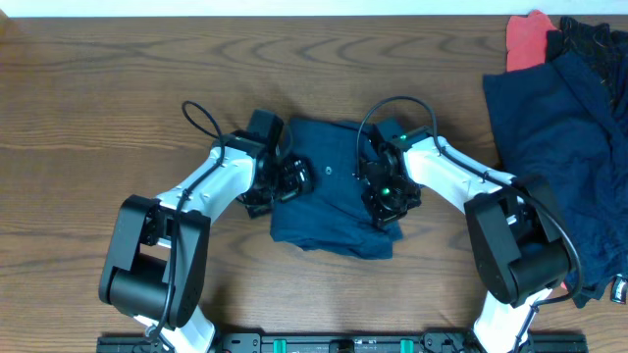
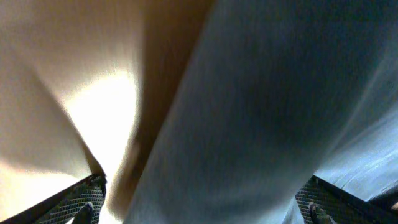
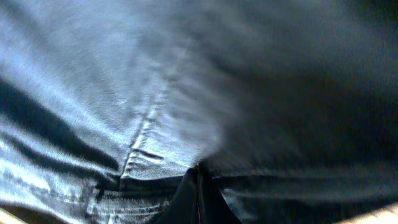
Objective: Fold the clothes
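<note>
A brown wooden table carries everything. The left end effector has its fingers spread wide, with cloth between them. The right end effector is pinched closed on a fold. Both sit on the navy shorts at the table's centre. The other clothes lie heaped at 2 o'clock, well apart.

navy shorts: matt woven cloth | table: grained wood
</note>
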